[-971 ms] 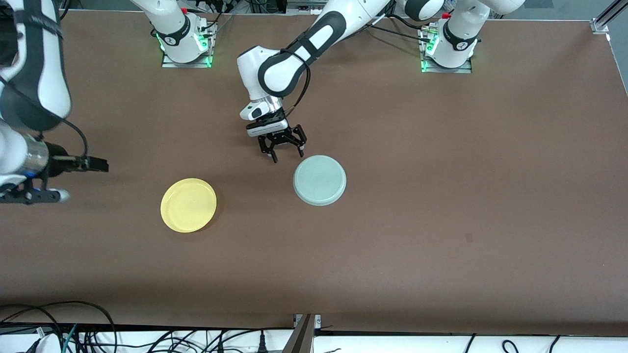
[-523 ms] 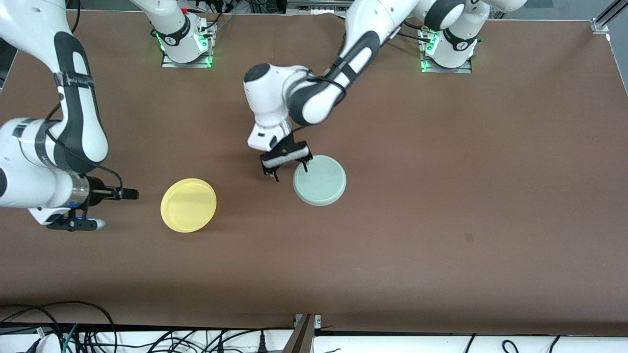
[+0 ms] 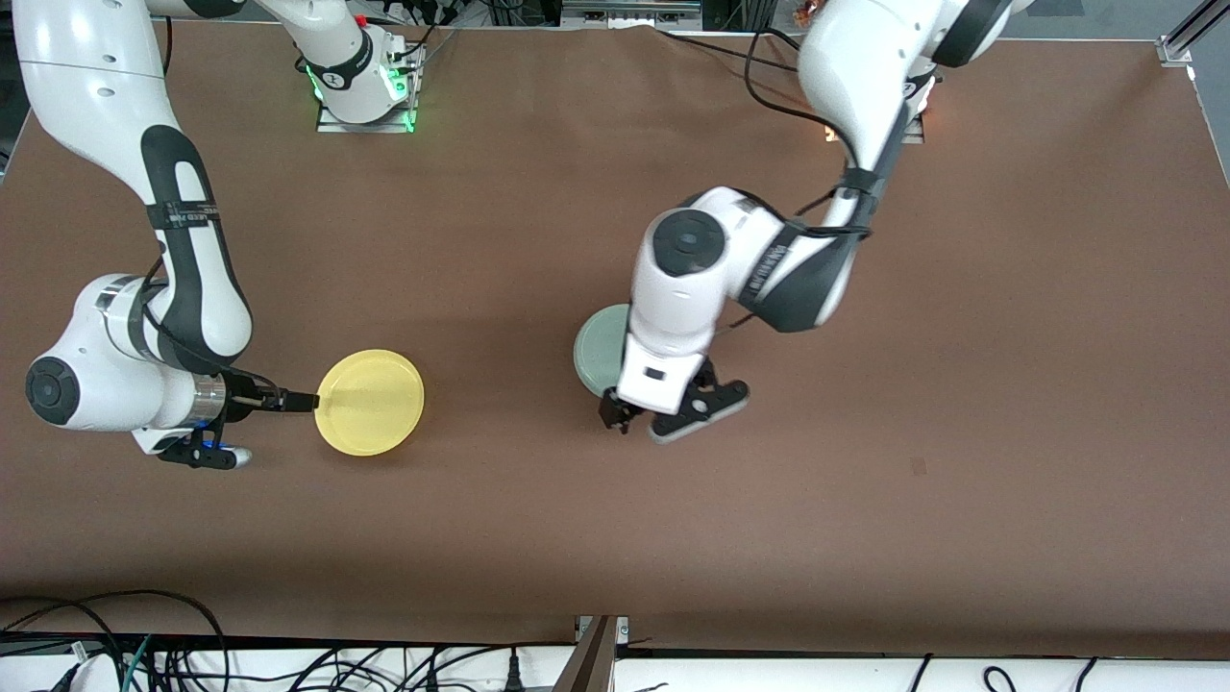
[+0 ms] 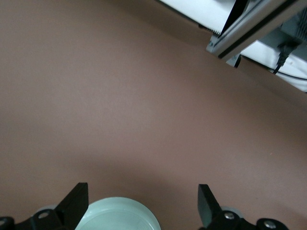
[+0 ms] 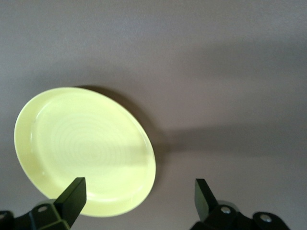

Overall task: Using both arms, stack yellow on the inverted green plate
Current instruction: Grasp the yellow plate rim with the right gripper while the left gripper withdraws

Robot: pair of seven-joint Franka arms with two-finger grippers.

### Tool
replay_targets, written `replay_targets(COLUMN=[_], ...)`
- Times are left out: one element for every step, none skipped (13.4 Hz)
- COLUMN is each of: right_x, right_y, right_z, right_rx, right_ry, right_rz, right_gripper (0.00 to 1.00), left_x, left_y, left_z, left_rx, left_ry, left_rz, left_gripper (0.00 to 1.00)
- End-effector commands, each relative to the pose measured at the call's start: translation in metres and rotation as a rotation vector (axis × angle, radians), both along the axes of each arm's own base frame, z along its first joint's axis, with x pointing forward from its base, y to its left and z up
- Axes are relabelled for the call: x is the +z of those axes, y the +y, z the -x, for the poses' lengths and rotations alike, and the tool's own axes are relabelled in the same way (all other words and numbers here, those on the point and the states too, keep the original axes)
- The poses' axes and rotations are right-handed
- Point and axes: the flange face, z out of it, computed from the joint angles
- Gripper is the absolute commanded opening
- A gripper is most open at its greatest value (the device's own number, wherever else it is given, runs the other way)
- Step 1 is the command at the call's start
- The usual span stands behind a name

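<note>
The yellow plate lies flat on the tabletop toward the right arm's end, well apart from the green plate, which rests near the middle, mostly hidden under the left arm.

The right gripper is still well above the table, coming down near the yellow plate's rim, fingers spread wide and holding nothing. If they close while 1 finger is not under the rim, they would likely push the plate along the tabletop instead of gripping it.

The left gripper is over the green plate's nearer edge, fingers also wide open and empty. A shallow bite there could make the plate slip out during the flip.

Compared with 0.5 s ago, the left gripper has crossed over the green plate from its farther edge, and the right gripper has closed in on the yellow rim. Neither plate has moved.
</note>
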Motion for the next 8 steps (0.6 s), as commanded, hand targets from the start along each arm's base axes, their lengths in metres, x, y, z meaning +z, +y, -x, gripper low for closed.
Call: replay_targets(right_x=[-0.021,-0.025,-0.034,-0.04,-0.048,-0.053,-0.055,-0.058], right_y=[0.003,0.003,0.004,0.008,0.008,0.008,0.008,0.009], right_z=[0.0,0.001,0.004,0.005,0.006,0.008,0.009,0.011], right_rx=[-0.037,-0.038,-0.04,-0.031,-0.022,-0.025,-0.03,-0.018], right_ry=[-0.018,-0.028,-0.025,-0.032,-0.041,-0.04,-0.04,-0.037], right_rz=[-0.038,-0.033,-0.031,-0.034,-0.033,-0.038,-0.049,-0.056], right_gripper=[1.0,1.0,1.0,1.0,1.0,1.0,1.0,1.0], left_x=[0.033,0.054,0.069,0.086,0.103,0.124,0.138,0.152], left_y=[0.052,0.072,0.095,0.115,0.141,0.165,0.19,0.21], left_z=[-0.014,-0.017,-0.022,-0.022,-0.024,-0.021,-0.02,-0.015], left_rx=[-0.091,-0.117,-0.147,-0.187,-0.218,-0.262,-0.315,-0.378], left_ry=[0.082,0.084,0.089,0.1,0.123,0.136,0.15,0.164], left_rz=[0.044,0.045,0.039,0.045,0.07,0.078,0.065,0.053], left_gripper=[1.0,1.0,1.0,1.0,1.0,1.0,1.0,1.0])
